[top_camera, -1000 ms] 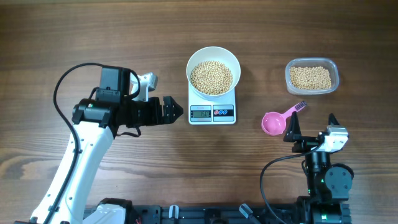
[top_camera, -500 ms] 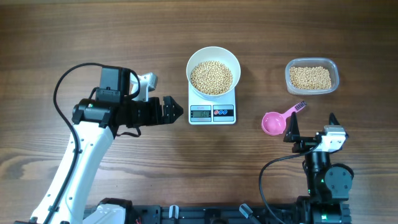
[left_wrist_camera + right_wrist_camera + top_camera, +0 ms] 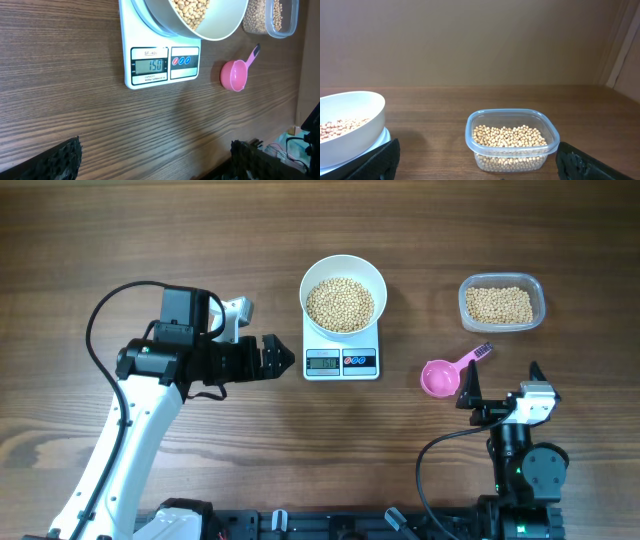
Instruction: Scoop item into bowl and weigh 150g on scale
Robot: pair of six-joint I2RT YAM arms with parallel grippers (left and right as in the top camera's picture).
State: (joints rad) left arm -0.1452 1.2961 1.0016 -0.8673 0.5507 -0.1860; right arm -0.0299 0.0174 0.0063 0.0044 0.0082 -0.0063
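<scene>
Scale (image 3: 341, 362) beside wide-spread left pincer (image 3: 287, 359)

Table (image 3: 150, 230) matt grained wood; tub (image 3: 502, 303) clear plastic; bowl (image 3: 343, 272) smooth white.

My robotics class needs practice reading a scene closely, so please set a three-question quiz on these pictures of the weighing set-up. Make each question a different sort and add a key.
1. True or false: the white bowl stands on the scale.
2. Where does the pink scoop lie?
A. inside the bowl
B. on the table, right of the scale
C. on top of the scale
3. In the left wrist view, what number does the scale's display show?

Key: 1 true; 2 B; 3 150
</scene>
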